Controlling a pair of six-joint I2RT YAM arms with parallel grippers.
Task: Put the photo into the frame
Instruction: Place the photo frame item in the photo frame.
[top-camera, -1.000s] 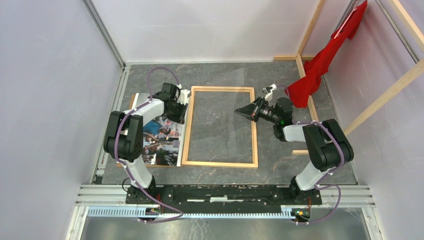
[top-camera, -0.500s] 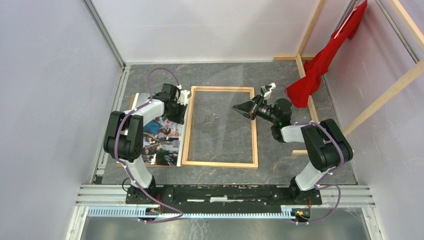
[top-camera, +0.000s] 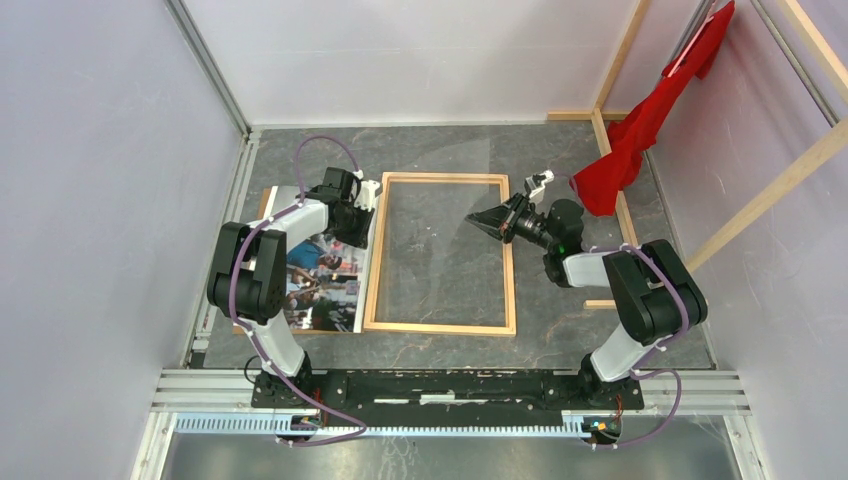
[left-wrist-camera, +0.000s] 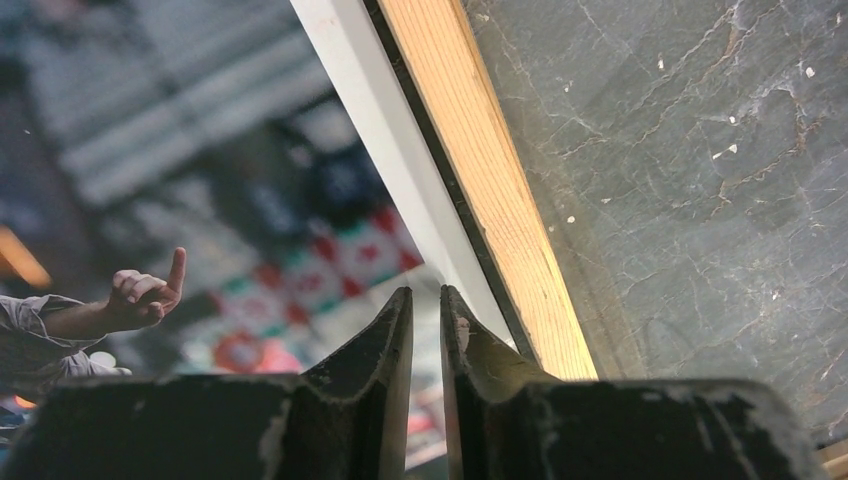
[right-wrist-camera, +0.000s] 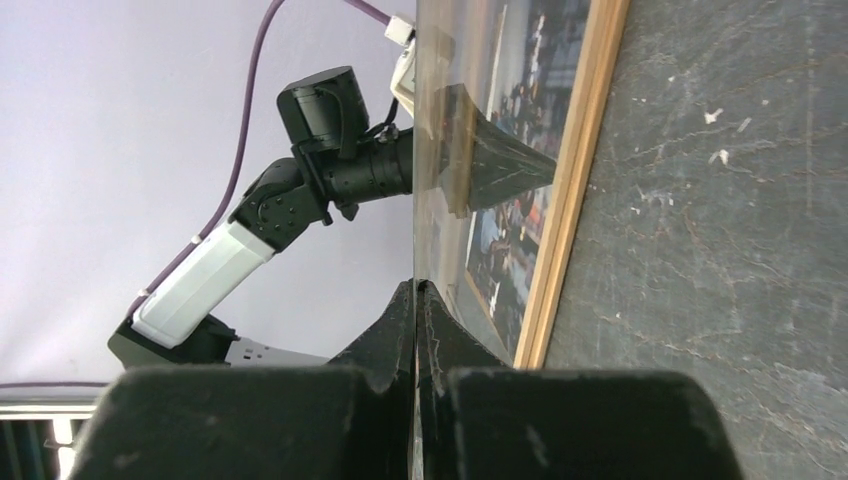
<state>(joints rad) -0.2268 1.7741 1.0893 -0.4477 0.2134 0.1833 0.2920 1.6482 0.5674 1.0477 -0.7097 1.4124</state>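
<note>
The light wood frame (top-camera: 376, 260) lies flat mid-table; its rail also shows in the left wrist view (left-wrist-camera: 480, 180) and the right wrist view (right-wrist-camera: 575, 170). The photo (top-camera: 325, 270) lies picture side up just left of the frame, blurred in the left wrist view (left-wrist-camera: 200, 200). My left gripper (top-camera: 358, 222) hovers low over the photo's white right edge (left-wrist-camera: 427, 292), jaws a narrow slit apart with nothing between them. My right gripper (top-camera: 477, 221) is shut (right-wrist-camera: 415, 283) on the edge of the clear pane (right-wrist-camera: 440, 180), holding it tilted up above the frame's right half.
A brown backing board (top-camera: 268, 200) peeks out under the photo. A red cloth (top-camera: 650, 110) hangs on the rack of wooden beams (top-camera: 770, 190) at the back right. White walls close in the left and the back. My left arm (right-wrist-camera: 330, 170) shows behind the pane.
My right gripper has shifted slightly up and to the left with the pane. The left arm, the photo and the frame have not moved.
</note>
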